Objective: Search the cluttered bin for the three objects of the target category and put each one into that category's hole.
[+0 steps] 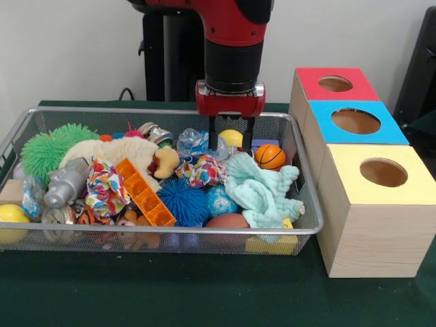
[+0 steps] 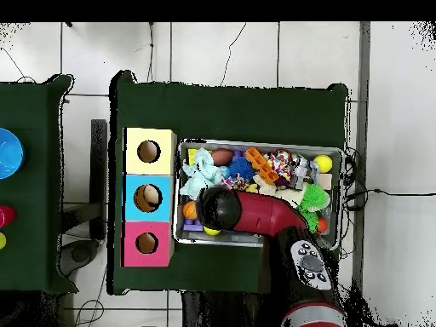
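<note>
In the wide silver wire-mesh bin [image 1: 303, 228], one knotted ball of frilly multicoloured fabric strips [image 1: 102, 189] lies near the front, well to the left of the fingers [image 1: 213, 135] in the front view. A second frilly fabric ball [image 1: 199, 170] sits just below the fingers. The black gripper [image 1: 231, 139] hangs released, holding nothing. Off to the fingers' right, the round dark hole [image 1: 383, 172] opens in the yellow-topped wooden box [image 1: 375, 225].

No text, label, brand or number can be read on anything here, though small print may escape these views.
</note>
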`<state>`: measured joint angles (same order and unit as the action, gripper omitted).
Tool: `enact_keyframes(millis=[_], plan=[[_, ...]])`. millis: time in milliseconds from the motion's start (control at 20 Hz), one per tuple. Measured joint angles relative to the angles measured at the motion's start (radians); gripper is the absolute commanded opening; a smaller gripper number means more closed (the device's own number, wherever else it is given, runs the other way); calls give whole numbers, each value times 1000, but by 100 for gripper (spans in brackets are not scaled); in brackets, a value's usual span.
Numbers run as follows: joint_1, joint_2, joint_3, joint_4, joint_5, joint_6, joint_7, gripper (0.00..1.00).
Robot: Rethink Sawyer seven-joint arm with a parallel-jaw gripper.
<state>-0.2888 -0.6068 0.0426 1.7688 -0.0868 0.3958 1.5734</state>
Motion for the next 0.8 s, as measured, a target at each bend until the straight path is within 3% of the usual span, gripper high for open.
enact_keyframes(millis=[450,800], plan=[[0,-20,0,-56,3,138,0,100],[-10,-15,0,-109,3,151,0,100]])
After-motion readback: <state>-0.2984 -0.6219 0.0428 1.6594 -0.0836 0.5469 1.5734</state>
